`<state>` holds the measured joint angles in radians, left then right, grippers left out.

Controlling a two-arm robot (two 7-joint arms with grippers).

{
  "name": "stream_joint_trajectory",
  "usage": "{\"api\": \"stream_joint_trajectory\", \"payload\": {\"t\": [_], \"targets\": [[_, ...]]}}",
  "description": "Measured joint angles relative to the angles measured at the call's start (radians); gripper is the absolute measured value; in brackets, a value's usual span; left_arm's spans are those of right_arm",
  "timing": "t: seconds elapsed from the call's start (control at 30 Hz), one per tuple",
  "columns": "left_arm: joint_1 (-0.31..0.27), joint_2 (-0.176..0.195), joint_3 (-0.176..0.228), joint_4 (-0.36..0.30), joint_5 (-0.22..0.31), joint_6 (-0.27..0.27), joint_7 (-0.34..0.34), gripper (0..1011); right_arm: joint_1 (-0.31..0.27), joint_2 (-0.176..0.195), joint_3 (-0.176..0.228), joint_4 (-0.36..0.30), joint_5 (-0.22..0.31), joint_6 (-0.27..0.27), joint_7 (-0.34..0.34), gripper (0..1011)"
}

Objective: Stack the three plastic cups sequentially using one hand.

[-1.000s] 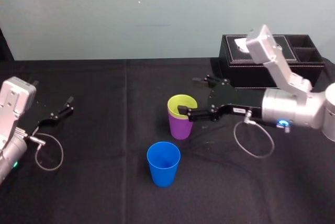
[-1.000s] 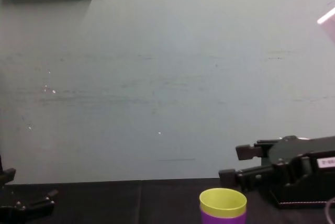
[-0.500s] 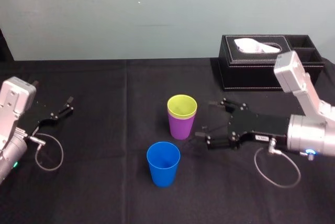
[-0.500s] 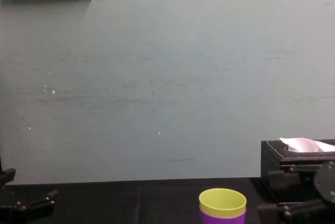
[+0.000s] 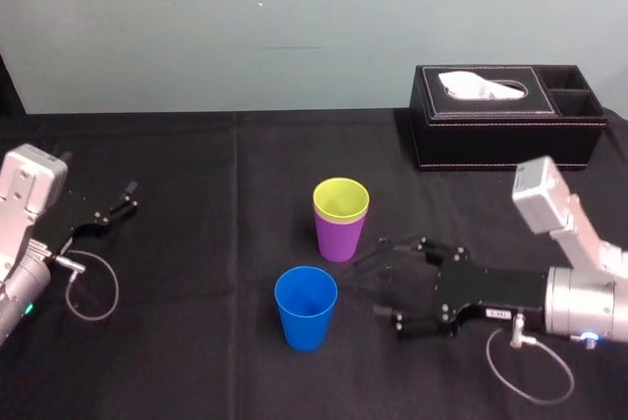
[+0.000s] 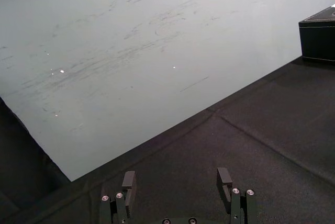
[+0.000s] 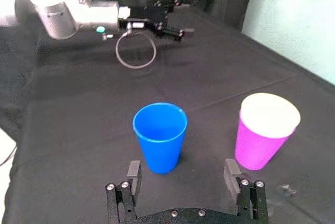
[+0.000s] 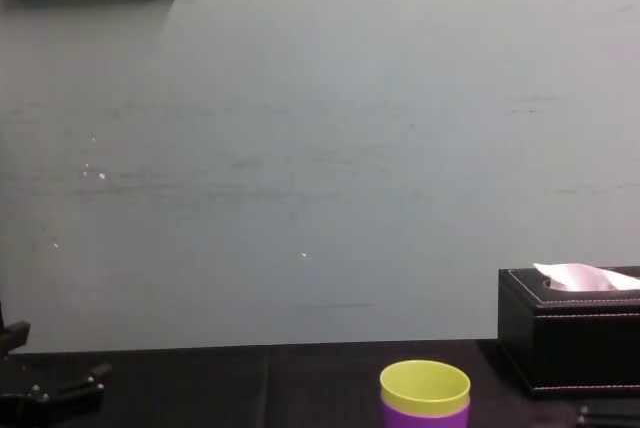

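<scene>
The yellow-green cup (image 5: 340, 198) sits nested inside the purple cup (image 5: 340, 239) at the table's middle. The blue cup (image 5: 306, 308) stands alone just in front of them, upright. My right gripper (image 5: 381, 279), the hand, hovers low to the right of the blue cup, open, with nothing between its fingers. In the right wrist view the blue cup (image 7: 159, 136) and the purple cup (image 7: 261, 144) stand ahead of the open right gripper (image 7: 182, 174). My left gripper (image 5: 126, 198) rests open at the far left, and its wrist view shows the left gripper (image 6: 177, 182) over bare cloth.
A black tissue box (image 5: 498, 118) with a white tissue stands at the back right, and the chest view shows the tissue box (image 8: 568, 340) at its right edge. A black cloth (image 5: 196, 243) covers the table. A green wall rises behind it.
My right gripper has drawn back from the yellow-green cup's rim, moving toward me and down to the right of the blue cup. The cups and left arm have not moved.
</scene>
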<state>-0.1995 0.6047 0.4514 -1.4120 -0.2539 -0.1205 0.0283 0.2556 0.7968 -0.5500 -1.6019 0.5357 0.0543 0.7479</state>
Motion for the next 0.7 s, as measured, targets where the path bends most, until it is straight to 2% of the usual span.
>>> {"api": "stream_joint_trajectory", "payload": {"t": [0.33,0.7], "targets": [[0.000,0.000,0.000,0.000,0.000,0.000,0.000,1011,0.000,-0.020,-0.033,0.013,-0.050,-0.003,0.010,1003],[0.000,0.000,0.000,0.000,0.000,0.000,0.000,1012,0.032,-0.069,-0.068,0.052,-0.088,0.019,0.021,1003]]}}
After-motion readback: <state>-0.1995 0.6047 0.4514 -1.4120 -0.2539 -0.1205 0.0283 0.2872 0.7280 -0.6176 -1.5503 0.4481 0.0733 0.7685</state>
